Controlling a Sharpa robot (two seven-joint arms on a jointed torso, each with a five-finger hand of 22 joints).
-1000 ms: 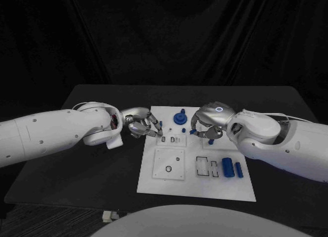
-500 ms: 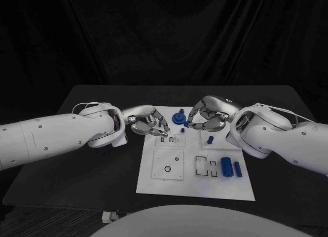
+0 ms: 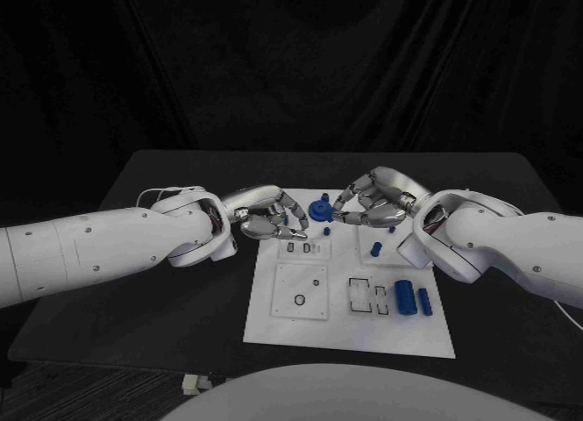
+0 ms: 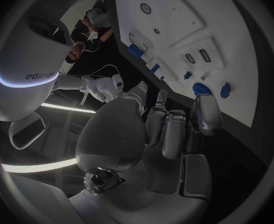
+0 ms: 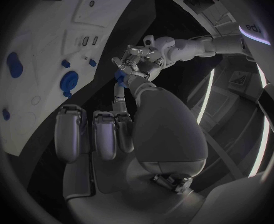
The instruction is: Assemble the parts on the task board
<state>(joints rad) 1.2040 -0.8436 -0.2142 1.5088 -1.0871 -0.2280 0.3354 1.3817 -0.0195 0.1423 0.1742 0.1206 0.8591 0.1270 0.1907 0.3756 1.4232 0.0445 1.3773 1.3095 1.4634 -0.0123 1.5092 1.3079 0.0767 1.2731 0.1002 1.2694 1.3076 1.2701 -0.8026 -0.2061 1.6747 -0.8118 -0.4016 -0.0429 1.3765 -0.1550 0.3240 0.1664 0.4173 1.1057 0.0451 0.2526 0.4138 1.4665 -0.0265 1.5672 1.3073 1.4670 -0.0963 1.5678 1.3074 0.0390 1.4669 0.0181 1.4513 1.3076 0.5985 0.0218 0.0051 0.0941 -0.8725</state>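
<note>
Looking down, we list what we see, largest first.

Table [image 3: 177,307]: black, under both our arms and the board.

Task board [image 3: 342,329]: white plate lying flat on the table, reaching from just below both our hands toward our body.

Left hand [image 3: 268,219]: over the board's far left corner, fingers curled inward; we see nothing in them, though the head view is too small to be sure.

Right hand [image 3: 373,203]: over the board's far edge, facing the left hand, fingers bent; whether they pinch anything we cannot tell.

Round blue part [image 3: 319,209]: standing on the board between our 2 hands, just beside the fingertips of each.

2 long blue parts [image 3: 413,299]: lying side by side on the board, well below the right hand, nearer our body.

Small blue part [image 3: 374,249]: on the board just below the right hand.

Tiny blue part [image 3: 327,231]: on the board just below the round one, between the hands.
</note>
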